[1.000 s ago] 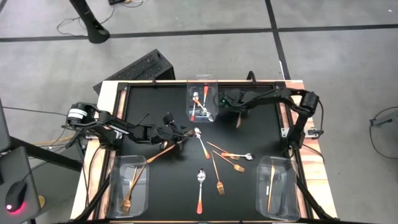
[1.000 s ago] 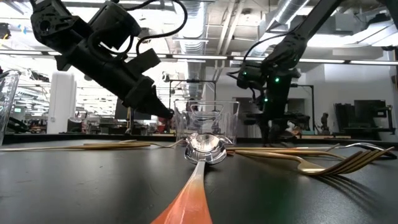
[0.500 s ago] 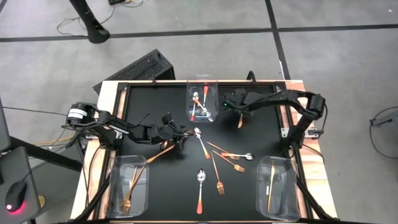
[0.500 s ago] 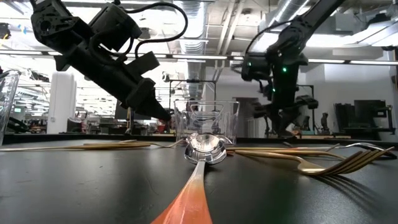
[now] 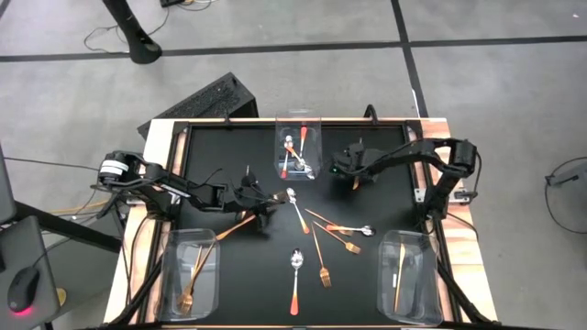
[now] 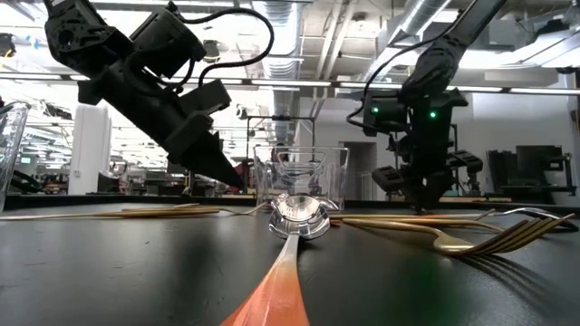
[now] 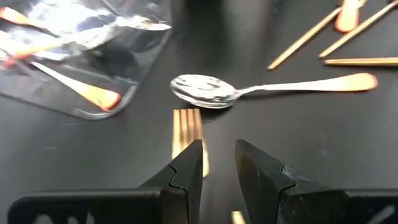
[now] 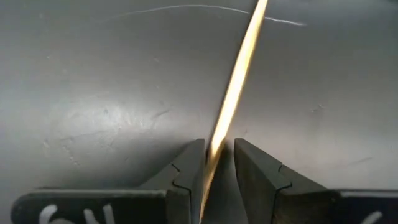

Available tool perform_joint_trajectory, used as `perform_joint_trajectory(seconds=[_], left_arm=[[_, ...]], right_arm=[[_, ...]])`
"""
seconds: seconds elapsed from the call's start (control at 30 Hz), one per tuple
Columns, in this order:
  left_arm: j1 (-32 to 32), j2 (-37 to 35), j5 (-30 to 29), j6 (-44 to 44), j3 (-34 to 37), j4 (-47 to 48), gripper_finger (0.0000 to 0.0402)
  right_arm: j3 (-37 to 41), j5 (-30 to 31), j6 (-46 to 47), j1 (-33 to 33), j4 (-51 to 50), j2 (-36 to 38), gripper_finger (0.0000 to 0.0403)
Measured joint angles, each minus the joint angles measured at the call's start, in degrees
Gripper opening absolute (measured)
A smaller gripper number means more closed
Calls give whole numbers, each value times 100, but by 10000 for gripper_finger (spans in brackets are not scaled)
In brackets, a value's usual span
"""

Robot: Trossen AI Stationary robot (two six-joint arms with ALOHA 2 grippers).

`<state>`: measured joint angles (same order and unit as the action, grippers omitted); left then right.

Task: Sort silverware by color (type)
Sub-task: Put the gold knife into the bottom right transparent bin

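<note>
Right gripper [image 8: 217, 163]: fingers narrow, clamped on a gold knife [image 8: 239, 74]; over the table just right of the middle bin [image 5: 297, 153] (likely bound for the knife bin). Left gripper [image 7: 217, 163]: narrowly parted over a gold fork [image 7: 186, 127], spoon [image 7: 205, 91] just beyond.

A robotics lab or industrial workshop: the black-topped, wood-edged work table [image 5: 385, 197] stands on a grey concrete floor with dark taped lines [image 5: 275, 50], under exposed silver ceiling ducts and pipes [image 6: 308, 36], with loose cables [image 5: 101, 37].
</note>
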<state>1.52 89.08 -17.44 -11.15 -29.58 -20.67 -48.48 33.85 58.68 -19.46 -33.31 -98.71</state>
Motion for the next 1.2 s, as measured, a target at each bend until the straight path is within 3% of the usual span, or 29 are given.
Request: perform_joint_trajectory(seconds=[0.2, 0.37, 0.7, 0.9, 1.2], left_arm=[[2, 0, 210, -749, 0, 28, 85], [2, 0, 270, -878, 0, 26, 85], [2, 0, 202, -734, 0, 24, 85], [2, 0, 197, -560, 0, 24, 85], [2, 0, 66, -450, 0, 11, 85]], right_arm=[[112, -35, 148, 182, 17, 15, 113], [113, -133, 143, 332, 30, 17, 103], [109, -547, -211, 573, 13, 28, 9], [122, -637, -175, 839, -54, 220, 5], [137, -605, -22, 1273, -313, 1174, 4]])
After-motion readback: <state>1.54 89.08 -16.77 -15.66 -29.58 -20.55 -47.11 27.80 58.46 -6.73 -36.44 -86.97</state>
